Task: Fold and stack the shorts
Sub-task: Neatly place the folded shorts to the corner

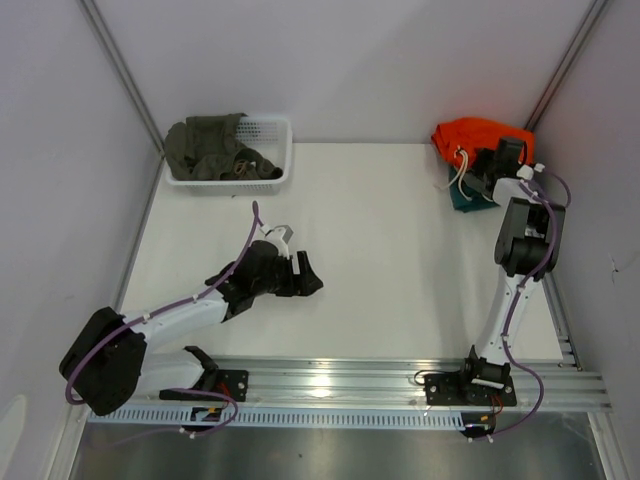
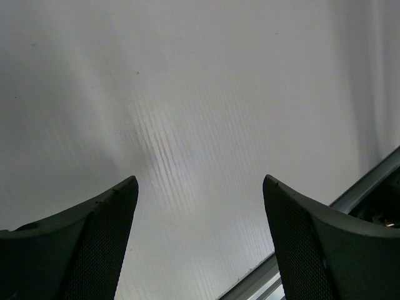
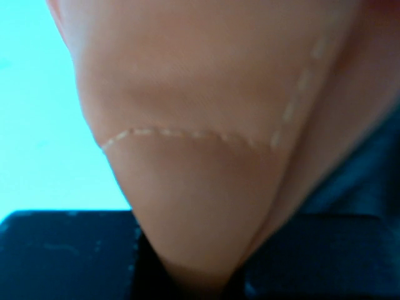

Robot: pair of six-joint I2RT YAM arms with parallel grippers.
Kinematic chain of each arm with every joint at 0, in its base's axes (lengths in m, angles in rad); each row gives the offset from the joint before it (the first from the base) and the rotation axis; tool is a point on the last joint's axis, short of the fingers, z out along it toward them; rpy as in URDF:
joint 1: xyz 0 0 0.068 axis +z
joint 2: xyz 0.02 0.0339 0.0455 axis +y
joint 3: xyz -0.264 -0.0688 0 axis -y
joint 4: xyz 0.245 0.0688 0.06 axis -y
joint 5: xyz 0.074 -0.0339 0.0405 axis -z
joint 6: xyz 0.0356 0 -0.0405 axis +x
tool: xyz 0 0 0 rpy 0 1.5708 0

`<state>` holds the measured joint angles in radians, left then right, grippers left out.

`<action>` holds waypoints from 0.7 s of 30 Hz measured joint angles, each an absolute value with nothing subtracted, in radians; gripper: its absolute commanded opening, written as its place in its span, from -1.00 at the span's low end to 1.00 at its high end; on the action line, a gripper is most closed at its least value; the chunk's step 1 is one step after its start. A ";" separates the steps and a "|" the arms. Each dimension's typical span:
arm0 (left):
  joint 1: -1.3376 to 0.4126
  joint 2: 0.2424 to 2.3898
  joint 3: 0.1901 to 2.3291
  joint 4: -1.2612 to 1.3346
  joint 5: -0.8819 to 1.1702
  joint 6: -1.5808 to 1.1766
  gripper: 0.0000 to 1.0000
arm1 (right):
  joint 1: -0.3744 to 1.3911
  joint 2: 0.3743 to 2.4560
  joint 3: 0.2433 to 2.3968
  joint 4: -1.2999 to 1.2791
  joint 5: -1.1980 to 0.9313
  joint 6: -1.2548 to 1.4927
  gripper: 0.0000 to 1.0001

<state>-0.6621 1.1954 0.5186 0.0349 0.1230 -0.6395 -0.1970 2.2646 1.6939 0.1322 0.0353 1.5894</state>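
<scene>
The bright orange shorts (image 1: 482, 133) lie bunched in the far right corner, their white drawstring (image 1: 462, 165) hanging toward the table. My right gripper (image 1: 490, 165) is down on that pile. In the right wrist view a stitched fold of the orange shorts (image 3: 200, 125) fills the frame and narrows into my right gripper (image 3: 200, 278), whose dark jaws are shut on it. My left gripper (image 1: 306, 274) hovers over bare white table near the middle left. In its wrist view the left gripper (image 2: 200, 181) stands open with nothing between its fingers.
A white basket (image 1: 283, 150) at the far left holds an olive-green garment (image 1: 210, 145). A teal garment (image 1: 466, 200) lies under the orange pile. A metal rail (image 1: 350, 375) runs along the near edge, and walls close in on both sides.
</scene>
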 measured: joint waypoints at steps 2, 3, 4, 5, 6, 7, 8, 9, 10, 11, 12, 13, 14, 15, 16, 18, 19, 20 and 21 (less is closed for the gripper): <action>-0.663 1.195 0.519 0.035 0.123 -0.640 0.67 | -0.208 2.229 1.625 0.155 0.036 1.566 -0.72; -0.664 1.195 0.519 0.035 0.123 -0.643 0.67 | -0.212 2.207 1.582 0.169 0.038 1.555 -0.71; -0.665 1.195 0.519 0.035 0.123 -0.646 0.66 | -0.215 2.188 1.542 0.179 0.038 1.547 -0.71; -0.667 1.196 0.519 0.036 0.123 -0.647 0.67 | -0.217 2.177 1.516 0.191 0.038 1.542 -0.68; -0.669 1.195 0.519 0.036 0.123 -0.647 0.67 | -0.219 2.167 1.488 0.212 0.035 1.536 -0.67; -0.672 1.195 0.519 0.036 0.123 -0.647 0.67 | -0.221 2.164 1.469 0.232 0.031 1.531 -0.67; -0.675 1.195 0.519 0.036 0.123 -0.647 0.68 | -0.224 2.164 1.453 0.258 0.021 1.526 -0.61; -0.677 1.195 0.519 0.036 0.123 -0.647 0.67 | -0.227 2.164 1.435 0.284 0.014 1.523 -0.54; -0.678 1.195 0.519 0.036 0.123 -0.647 0.67 | -0.229 2.164 1.415 0.310 0.010 1.517 -0.43; -0.679 1.195 0.519 0.036 0.123 -0.647 0.67 | -0.231 2.165 1.400 0.339 0.008 1.511 -0.08; -0.679 1.195 0.519 0.036 0.123 -0.647 0.67 | -0.232 2.168 1.390 0.361 0.004 1.507 0.09; -0.679 1.195 0.519 0.035 0.123 -0.647 0.67 | -0.234 2.173 1.381 0.387 -0.005 1.495 0.21; -0.679 1.195 0.519 0.035 0.122 -0.647 0.67 | -0.236 2.180 1.378 0.415 -0.014 1.483 0.37; -0.679 1.195 0.519 0.035 0.122 -0.647 0.67 | -0.238 2.186 1.378 0.443 -0.022 1.473 0.43; -0.679 1.195 0.519 0.035 0.122 -0.647 0.68 | -0.240 2.191 1.378 0.470 -0.028 1.463 0.47; -0.680 1.195 0.519 0.035 0.118 -0.647 0.67 | -0.243 2.202 1.377 0.529 -0.041 1.443 0.50; -0.680 1.195 0.519 0.035 0.115 -0.647 0.67 | -0.246 2.211 1.377 0.554 -0.050 1.436 0.51; -0.681 1.195 0.519 0.035 0.115 -0.647 0.67 | -0.249 2.218 1.377 0.579 -0.059 1.431 0.52; -0.681 1.195 0.519 0.035 0.114 -0.647 0.67 | -0.253 2.234 1.377 0.618 -0.078 1.426 0.53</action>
